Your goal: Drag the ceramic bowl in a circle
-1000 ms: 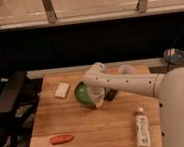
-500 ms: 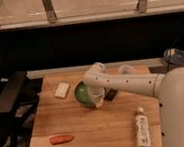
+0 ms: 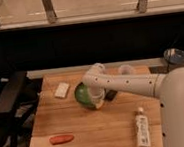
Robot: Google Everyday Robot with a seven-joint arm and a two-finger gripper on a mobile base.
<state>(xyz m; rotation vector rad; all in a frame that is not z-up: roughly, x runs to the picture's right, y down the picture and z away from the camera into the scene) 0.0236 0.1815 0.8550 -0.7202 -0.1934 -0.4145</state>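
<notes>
The ceramic bowl point(image 3: 84, 95) is round, glossy green with a darker rim, on the wooden table point(image 3: 92, 126) near its middle back. My white arm reaches in from the right and bends down over the bowl. My gripper point(image 3: 98, 100) is at the bowl's right edge, partly hiding it. The bowl looks tilted toward the left. A small translucent cup point(image 3: 126, 70) stands behind the arm.
A white rectangular block point(image 3: 62, 89) lies at the back left. A red-orange carrot-like thing point(image 3: 61, 139) lies at the front left. A white bottle point(image 3: 141, 128) lies at the front right. A dark object point(image 3: 111, 94) sits right of the bowl. Black chair point(image 3: 8, 103) at left.
The arm and the bowl stay almost where they were; no clear movement shows.
</notes>
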